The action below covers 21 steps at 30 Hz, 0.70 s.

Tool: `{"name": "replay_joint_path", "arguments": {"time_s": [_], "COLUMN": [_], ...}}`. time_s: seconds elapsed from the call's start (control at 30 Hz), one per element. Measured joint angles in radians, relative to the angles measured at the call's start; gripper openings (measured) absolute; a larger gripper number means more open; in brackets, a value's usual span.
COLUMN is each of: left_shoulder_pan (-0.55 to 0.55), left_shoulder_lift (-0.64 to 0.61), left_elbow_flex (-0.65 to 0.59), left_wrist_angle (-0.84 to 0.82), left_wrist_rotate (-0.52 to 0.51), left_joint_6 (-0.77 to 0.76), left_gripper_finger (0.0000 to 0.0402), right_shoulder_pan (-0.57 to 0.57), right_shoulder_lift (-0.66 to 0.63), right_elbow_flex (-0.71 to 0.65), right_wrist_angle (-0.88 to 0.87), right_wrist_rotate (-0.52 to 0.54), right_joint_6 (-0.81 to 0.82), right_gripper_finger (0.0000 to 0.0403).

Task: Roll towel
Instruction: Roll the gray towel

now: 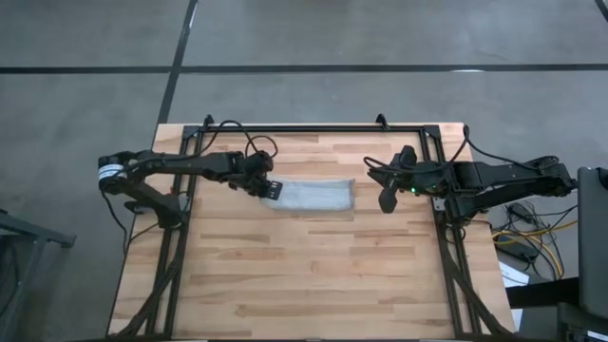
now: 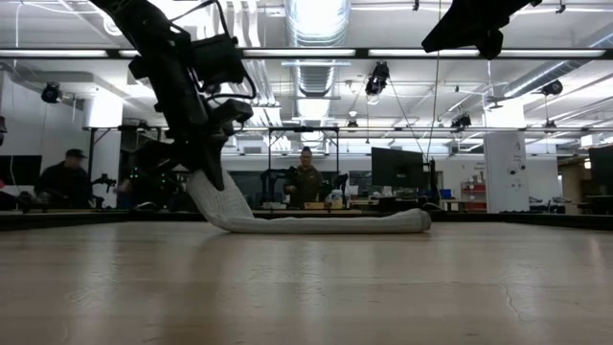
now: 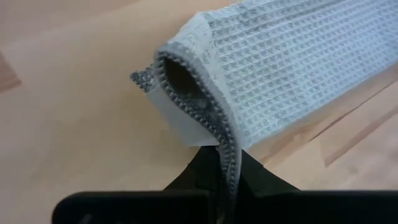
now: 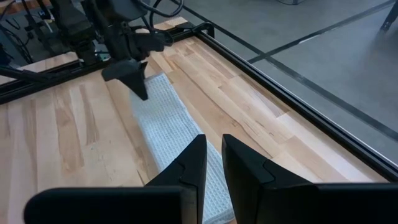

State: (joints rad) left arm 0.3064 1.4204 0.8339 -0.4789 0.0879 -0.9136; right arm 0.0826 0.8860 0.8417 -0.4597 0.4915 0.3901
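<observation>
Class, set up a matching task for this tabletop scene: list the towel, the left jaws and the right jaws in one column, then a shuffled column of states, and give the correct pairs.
Column one:
1. towel
2. left gripper
3. right gripper

Column two:
A. hangs above the table, holding nothing
B. folded into a long strip, one end lifted
C. jaws shut on the strip's raised end

Pairs: 1-B, 2-C, 3-A

Even, bright light from the ceiling strip lights point(image 2: 316, 53), which glare white; the arms read as dark silhouettes in the low view; shadows on the table point(image 1: 313, 275) faint; the room behind slightly soft.
</observation>
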Motion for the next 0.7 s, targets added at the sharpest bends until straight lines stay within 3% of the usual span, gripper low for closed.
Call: {"name": "replay_joint_path", "arguments": {"time_s": [0.33,0.7], "left_shoulder_pan": [-0.002,-0.011], "left_shoulder_lift": [0.0,0.004], "left_elbow_flex": [-0.002,-0.003], "left_wrist_angle": [0.134,0.199], "left_wrist_rotate": [-0.011,-0.005], "left_joint_6": [0.205,0.254], "left_gripper_finger": [0.0011,0.0014], "right_shoulder_pan": [0.0,0.0], "right_shoulder_lift": [0.001,0.001], "right_elbow_flex": [0.0,0.0], "right_wrist_angle": [0.0,0.0], "right_wrist_rotate": [0.0,0.0], "right_joint_6": [0.0,0.0], "right_gripper_finger": [0.005,0.005]}}
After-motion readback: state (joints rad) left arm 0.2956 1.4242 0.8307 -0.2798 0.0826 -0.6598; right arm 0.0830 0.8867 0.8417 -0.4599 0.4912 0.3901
